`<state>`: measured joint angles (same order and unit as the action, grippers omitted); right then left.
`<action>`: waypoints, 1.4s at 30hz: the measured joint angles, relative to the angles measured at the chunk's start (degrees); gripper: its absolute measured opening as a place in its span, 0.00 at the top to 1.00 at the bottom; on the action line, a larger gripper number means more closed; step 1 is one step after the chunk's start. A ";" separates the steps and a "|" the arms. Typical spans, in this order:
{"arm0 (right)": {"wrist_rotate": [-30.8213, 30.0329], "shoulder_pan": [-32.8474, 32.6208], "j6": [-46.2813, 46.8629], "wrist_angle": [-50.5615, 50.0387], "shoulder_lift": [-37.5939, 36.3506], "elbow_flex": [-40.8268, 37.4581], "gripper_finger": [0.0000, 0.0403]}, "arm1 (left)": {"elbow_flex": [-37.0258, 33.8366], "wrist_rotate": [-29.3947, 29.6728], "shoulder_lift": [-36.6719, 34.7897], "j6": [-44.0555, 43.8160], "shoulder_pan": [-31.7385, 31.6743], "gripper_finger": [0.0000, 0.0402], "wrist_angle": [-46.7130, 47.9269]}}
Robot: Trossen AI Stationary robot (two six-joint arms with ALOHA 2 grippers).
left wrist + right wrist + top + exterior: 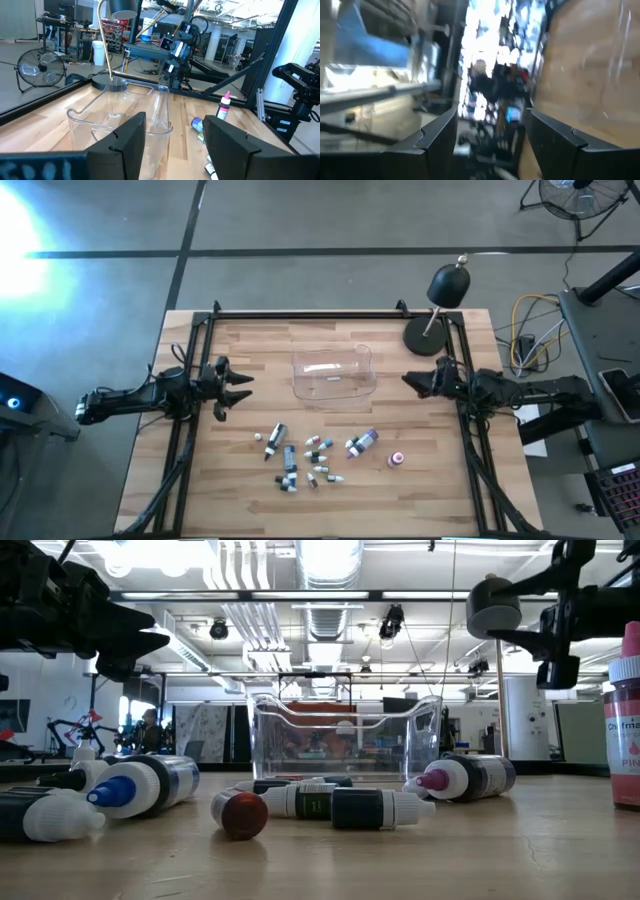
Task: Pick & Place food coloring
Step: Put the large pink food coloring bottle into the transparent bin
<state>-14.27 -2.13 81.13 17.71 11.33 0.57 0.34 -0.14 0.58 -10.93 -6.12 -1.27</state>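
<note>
Wooden table [240, 480]: food coloring bottles [310, 452] lie lower centre, nearer the spread left claw [232, 388]; right claw [412, 380] spread too.

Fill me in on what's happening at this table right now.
A two-armed robot is set to pick and place food coloring, but nothing is held yet. The left pincer and the right pincer are both open, hovering on either side of the clear tub, which looks empty. The food coloring bottles lie scattered on the table in front of the tub, one pink one standing upright. A black lamp stands at the far corner.
</note>
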 joint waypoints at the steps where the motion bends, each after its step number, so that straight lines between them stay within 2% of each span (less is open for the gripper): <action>1: 1.49 -0.02 0.71 -0.03 0.90 -0.01 0.44 | 0.01 0.00 0.00 0.00 0.00 0.57 -0.01; 5: 4.61 -0.98 2.69 -2.74 6.11 2.02 0.44 | 0.00 0.00 0.00 -0.01 0.01 0.57 -0.01; 7: 6.29 -1.63 2.30 -7.44 9.23 5.06 0.44 | 0.01 0.00 0.00 0.00 0.00 0.57 -0.01; 15: 12.17 -3.01 -5.56 -45.45 23.40 24.53 0.44 | 0.00 0.00 0.00 0.01 0.00 0.57 -0.01; 19: 14.62 -3.01 -9.60 -58.60 30.17 32.52 0.44 | 0.01 0.00 0.00 0.00 0.00 0.57 -0.01; 23: 18.07 -3.77 -12.15 -60.83 36.07 37.38 0.44 | 0.00 0.00 0.00 0.01 0.01 0.57 -0.01; 29: 19.13 -8.90 -14.31 -60.68 45.23 42.53 0.44 | 0.01 0.00 0.00 0.01 0.00 0.57 -0.01; 36: 18.28 -18.52 -12.16 -60.80 54.97 46.72 0.44 | 0.00 0.00 0.00 -0.01 0.01 0.57 -0.01; 42: 13.43 -25.69 -6.75 -61.32 60.88 52.50 0.44 | 0.00 0.00 0.00 -0.01 0.00 0.57 -0.01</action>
<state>-0.84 -27.82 74.38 -43.61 72.21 53.06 0.34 -0.14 0.58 -10.94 -6.12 -1.28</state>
